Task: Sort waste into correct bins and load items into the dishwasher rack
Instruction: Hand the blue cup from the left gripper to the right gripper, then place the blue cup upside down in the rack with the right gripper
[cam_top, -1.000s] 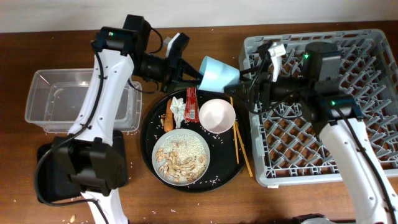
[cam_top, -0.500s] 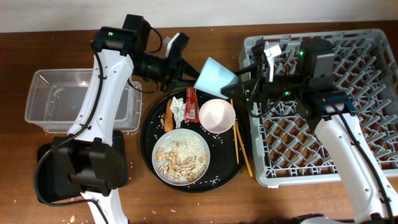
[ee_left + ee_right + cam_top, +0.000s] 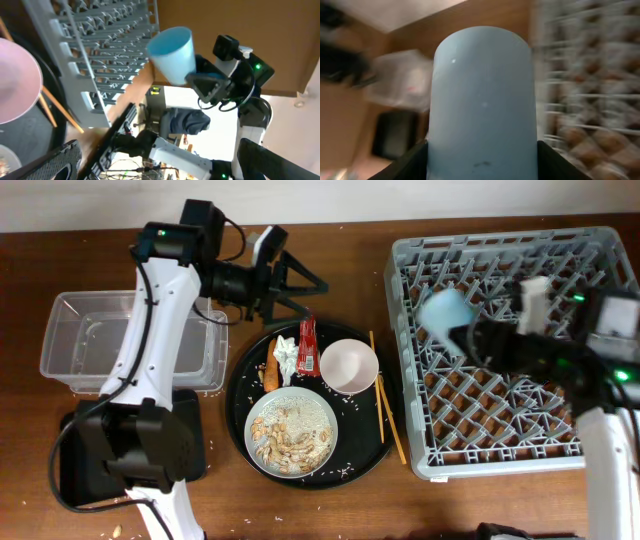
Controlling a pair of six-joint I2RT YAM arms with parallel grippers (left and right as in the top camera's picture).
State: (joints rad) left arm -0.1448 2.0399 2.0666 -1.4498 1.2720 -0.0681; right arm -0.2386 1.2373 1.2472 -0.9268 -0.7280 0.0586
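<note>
My right gripper is shut on the light-blue cup and holds it in the air over the left part of the dishwasher rack. In the right wrist view the cup fills the space between both fingers. My left gripper is open and empty above the round tray's far edge. Its wrist view looks across at the cup. On the tray lie the bowl, the plate of scraps, the red wrapper, tissue and carrot.
The chopsticks lie along the right edge of the round black tray, next to the rack's left wall. The clear tub stands at the left. The shallow black tray is partly hidden under the left arm's base.
The left gripper opened, let go of the cup and drew back to the left. The right gripper closed on the cup and carried it rightward over the rack.
</note>
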